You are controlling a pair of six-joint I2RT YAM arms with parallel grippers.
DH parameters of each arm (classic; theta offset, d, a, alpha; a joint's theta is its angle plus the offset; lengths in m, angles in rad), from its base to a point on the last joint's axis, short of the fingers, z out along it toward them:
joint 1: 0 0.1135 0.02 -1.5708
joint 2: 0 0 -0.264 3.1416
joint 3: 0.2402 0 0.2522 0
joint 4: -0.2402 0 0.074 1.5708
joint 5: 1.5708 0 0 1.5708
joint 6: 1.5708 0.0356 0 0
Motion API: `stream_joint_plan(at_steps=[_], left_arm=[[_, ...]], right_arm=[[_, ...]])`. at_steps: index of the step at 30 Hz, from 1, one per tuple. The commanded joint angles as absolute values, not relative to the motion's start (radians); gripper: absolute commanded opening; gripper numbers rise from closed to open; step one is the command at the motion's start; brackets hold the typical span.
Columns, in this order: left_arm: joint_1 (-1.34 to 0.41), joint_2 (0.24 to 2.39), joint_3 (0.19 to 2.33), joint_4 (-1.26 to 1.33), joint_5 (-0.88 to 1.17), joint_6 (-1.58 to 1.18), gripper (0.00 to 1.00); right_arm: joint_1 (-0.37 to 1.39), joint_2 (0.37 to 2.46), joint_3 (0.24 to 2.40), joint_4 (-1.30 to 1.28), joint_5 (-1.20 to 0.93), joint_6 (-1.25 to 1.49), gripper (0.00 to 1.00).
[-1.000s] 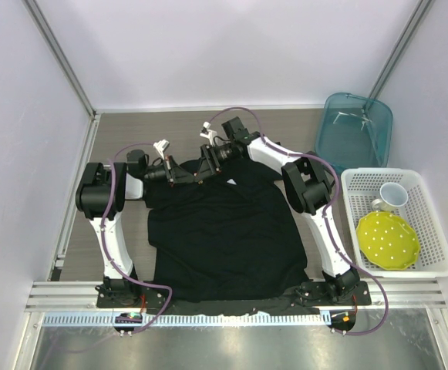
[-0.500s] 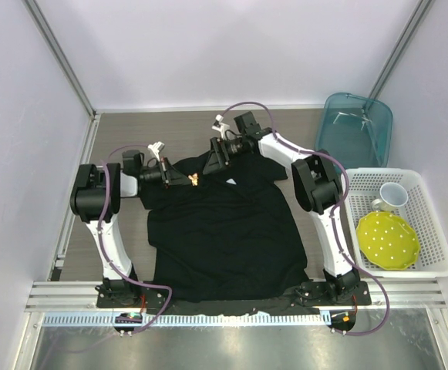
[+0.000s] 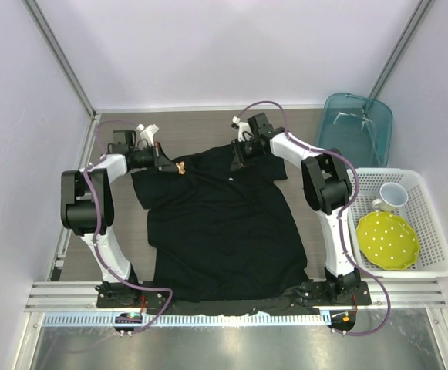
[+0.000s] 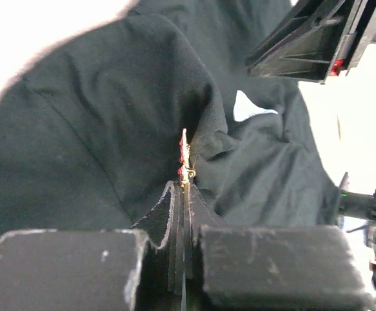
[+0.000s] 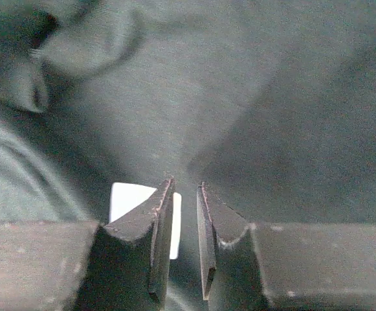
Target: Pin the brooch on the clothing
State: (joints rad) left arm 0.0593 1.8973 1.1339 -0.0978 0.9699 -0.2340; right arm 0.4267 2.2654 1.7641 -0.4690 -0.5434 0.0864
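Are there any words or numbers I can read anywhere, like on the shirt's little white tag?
None can be read.
The white label on the black T-shirt looks blank in every view, perhaps just too small or blurred.
The brooch, seen edge-on, shows no lettering.

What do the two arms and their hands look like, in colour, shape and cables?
The left arm and right arm have white links, bulky black joints and a purple cable looping alongside. The left hand and right hand have black, wedge-shaped fingers tapering to thin tips.
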Motion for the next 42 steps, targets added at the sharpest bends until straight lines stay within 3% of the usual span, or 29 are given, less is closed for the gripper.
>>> stream_joint_plan(at_steps=[1, 5, 14, 17, 21, 31, 35, 42], left_arm=[[0.061, 1.832, 1.242, -0.419, 0.744, -0.012, 0.01], [0.016, 1.810, 1.287, -0.482, 0.620, -0.005, 0.04], [-0.342, 1.868, 1.440, -0.647, 0.236, 0.077, 0.14], [-0.370, 1.861, 1.448, -0.666, 0.238, 0.075, 0.29], [-0.329, 1.803, 1.427, -0.657, 0.271, 0.100, 0.40], [-0.069, 1.802, 1.377, -0.571, 0.555, -0.050, 0.41], [-0.048, 1.880, 1.384, -0.535, 0.656, -0.123, 0.29], [-0.018, 1.999, 1.374, -0.515, 0.609, -0.195, 0.16]], right_arm=[[0.382, 2.180, 1.732, -0.489, -0.335, 0.051, 0.25], [0.371, 2.174, 1.715, -0.503, -0.284, 0.034, 0.24], [0.344, 2.168, 1.713, -0.540, -0.238, 0.006, 0.25], [0.334, 2.168, 1.729, -0.555, -0.252, 0.005, 0.27], [0.327, 2.164, 1.750, -0.569, -0.276, -0.032, 0.31], [0.325, 2.178, 1.828, -0.577, -0.368, -0.069, 0.37], [0.327, 2.213, 1.859, -0.565, -0.413, -0.066, 0.38], [0.304, 2.244, 1.810, -0.561, -0.391, -0.081, 0.38]])
